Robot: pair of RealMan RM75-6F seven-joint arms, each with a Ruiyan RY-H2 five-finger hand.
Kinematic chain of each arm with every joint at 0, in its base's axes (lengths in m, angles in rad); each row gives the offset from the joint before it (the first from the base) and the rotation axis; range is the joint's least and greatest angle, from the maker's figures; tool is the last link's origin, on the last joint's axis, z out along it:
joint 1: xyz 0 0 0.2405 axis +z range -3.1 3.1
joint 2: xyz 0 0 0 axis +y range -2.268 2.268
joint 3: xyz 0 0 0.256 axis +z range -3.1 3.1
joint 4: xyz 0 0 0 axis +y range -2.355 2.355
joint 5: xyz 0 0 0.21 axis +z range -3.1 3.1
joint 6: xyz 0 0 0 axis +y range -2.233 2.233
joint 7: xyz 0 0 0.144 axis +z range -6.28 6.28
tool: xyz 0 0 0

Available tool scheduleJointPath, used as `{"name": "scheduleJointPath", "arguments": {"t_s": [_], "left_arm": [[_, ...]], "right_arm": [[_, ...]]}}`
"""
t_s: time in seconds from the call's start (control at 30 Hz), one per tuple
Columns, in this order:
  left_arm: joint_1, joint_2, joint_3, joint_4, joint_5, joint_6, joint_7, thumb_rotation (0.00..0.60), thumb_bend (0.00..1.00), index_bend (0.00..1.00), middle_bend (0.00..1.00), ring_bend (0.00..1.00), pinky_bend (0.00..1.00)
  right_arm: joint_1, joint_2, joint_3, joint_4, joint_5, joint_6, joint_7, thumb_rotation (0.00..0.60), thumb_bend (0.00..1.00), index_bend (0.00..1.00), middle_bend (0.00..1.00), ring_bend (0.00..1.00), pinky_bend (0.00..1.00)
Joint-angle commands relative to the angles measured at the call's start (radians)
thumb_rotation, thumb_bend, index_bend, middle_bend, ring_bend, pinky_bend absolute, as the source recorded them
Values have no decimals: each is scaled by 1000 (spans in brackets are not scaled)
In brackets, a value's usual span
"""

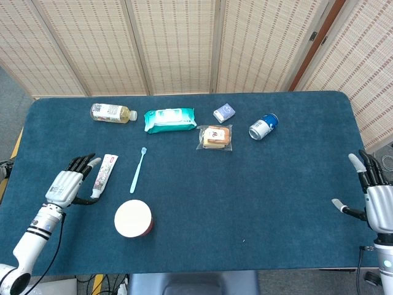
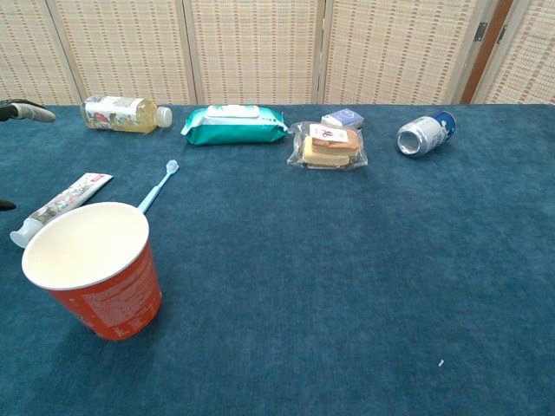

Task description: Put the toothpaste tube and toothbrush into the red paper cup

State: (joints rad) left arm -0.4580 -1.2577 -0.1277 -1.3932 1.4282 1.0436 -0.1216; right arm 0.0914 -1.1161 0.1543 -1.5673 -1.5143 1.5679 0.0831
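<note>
The white toothpaste tube (image 1: 102, 176) (image 2: 57, 206) lies flat on the blue cloth, cap toward me. A light blue toothbrush (image 1: 137, 170) (image 2: 157, 186) lies just right of it, bristles at the far end. The red paper cup (image 1: 133, 219) (image 2: 94, 269) stands upright and empty in front of both. My left hand (image 1: 69, 184) hovers just left of the tube with fingers spread, holding nothing; only a fingertip (image 2: 24, 110) and the thumb tip show at the chest view's left edge. My right hand (image 1: 373, 193) is open at the table's far right edge, far from these items.
Along the back lie a tea bottle (image 1: 112, 112), a green wipes pack (image 1: 170, 120), a small blue-white box (image 1: 224, 112), a wrapped sandwich (image 1: 215, 137) and a blue can (image 1: 263, 126) on its side. Folding screens stand behind the table (image 1: 258, 196).
</note>
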Motion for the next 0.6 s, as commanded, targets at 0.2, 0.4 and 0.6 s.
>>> {"name": "scheduleJointPath", "arguments": {"t_s": [0.2,0.4,0.6], "left_arm": [[-53,-36,-5,97,-20,-65,-61,600,45,0,0,0,0],[-94,-72,-18,175,-42,-114,-118,600,45,0,0,0,0],[-129,-102,-5,254,-32,-159,-161,600,45,0,0,0,0]], "right_arm": [[29,-7,14,4,24,-38,-7,600,0,0,0,26,366],[54,-16,26,14,41,-69,-8,600,0,0,0,26,366],[74,-21,32,25,54,-94,-8,600,0,0,0,26,366]]}}
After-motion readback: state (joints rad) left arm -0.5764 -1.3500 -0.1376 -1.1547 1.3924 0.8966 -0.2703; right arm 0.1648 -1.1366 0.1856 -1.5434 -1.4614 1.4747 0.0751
